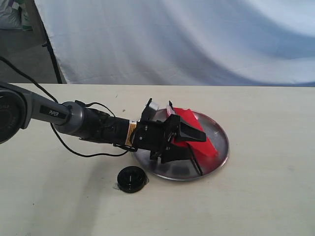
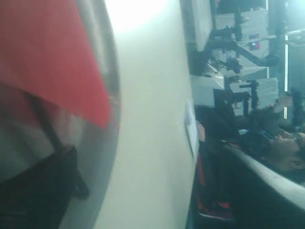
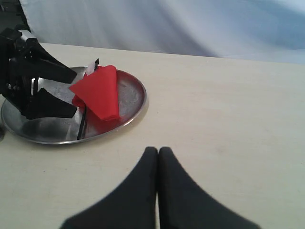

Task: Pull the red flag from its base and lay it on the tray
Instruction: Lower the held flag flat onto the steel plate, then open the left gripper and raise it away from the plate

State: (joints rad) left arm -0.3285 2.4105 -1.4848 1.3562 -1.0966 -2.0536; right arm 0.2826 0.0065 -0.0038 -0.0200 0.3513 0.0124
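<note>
The left gripper (image 1: 196, 144) sits low over the middle of the exterior view, its jaws spread wide and, as far as I can tell, gripping nothing. Just past its tips lies the red flag (image 1: 191, 117). The cloth is crumpled on the plate and the thin black pole runs down toward the plate's lower edge. The flag's far end seems to poke up past the tray's far rim. The base (image 1: 132, 178) stands apart on the table (image 1: 266, 196), lower left of the plate.

The step in hand looks like reaching in to grasp the flag. To do it well, keep the jaws wide until the flag is between them. Then close gently, so neither finger drags the cloth or rolls the pole over the rim.

The right gripper (image 3: 157, 151) is pressed together, empty, and well clear of the plate.
</note>
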